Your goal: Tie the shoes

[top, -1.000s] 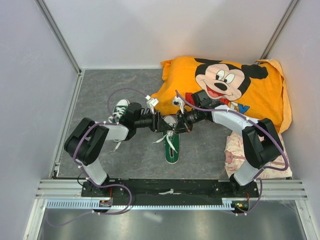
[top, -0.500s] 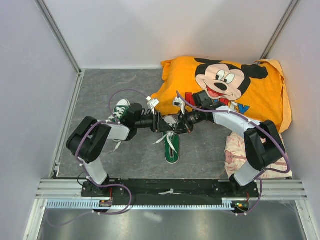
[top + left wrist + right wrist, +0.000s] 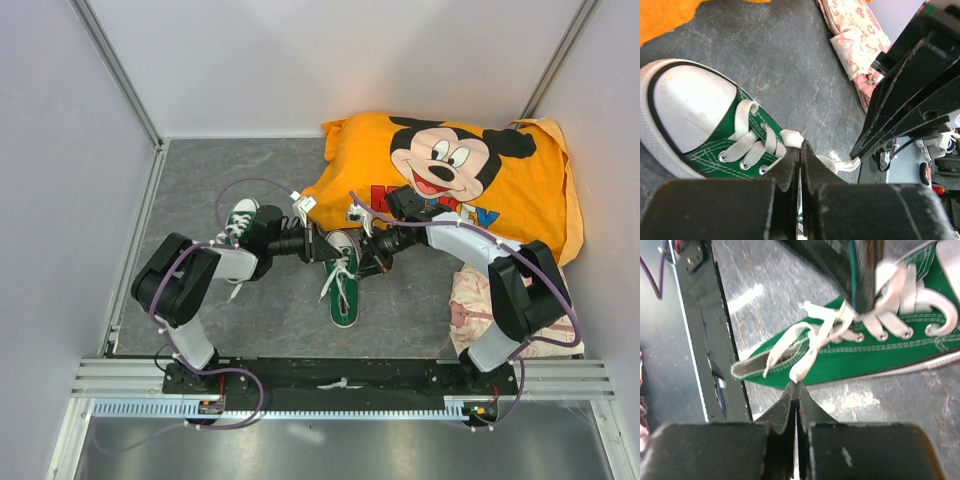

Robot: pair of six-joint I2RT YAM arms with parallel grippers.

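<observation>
Meeting over a green shoe (image 3: 343, 296) mid-surface (image 3: 200, 170), two robot arms each pinch a white lace. L tool (image 3: 801, 152): fingers pressed together w/ a bit of lace (image 3: 790, 138) nipped at the tips, just beside the eyelets. R tool (image 3: 796, 386): also closed tight, gripping a loose lace end (image 3: 801, 371) drawn out past the shoe's side. Shoe sits upright, white toe cap pointing away from the arm bases, heel toward them. 2nd green shoe (image 3: 241, 214) sits farther left, partly hidden behind L arm. Orange Mickey cloth (image 3: 360, 160) at back right; pink-print cloth (image 3: 470, 305) front right
</observation>
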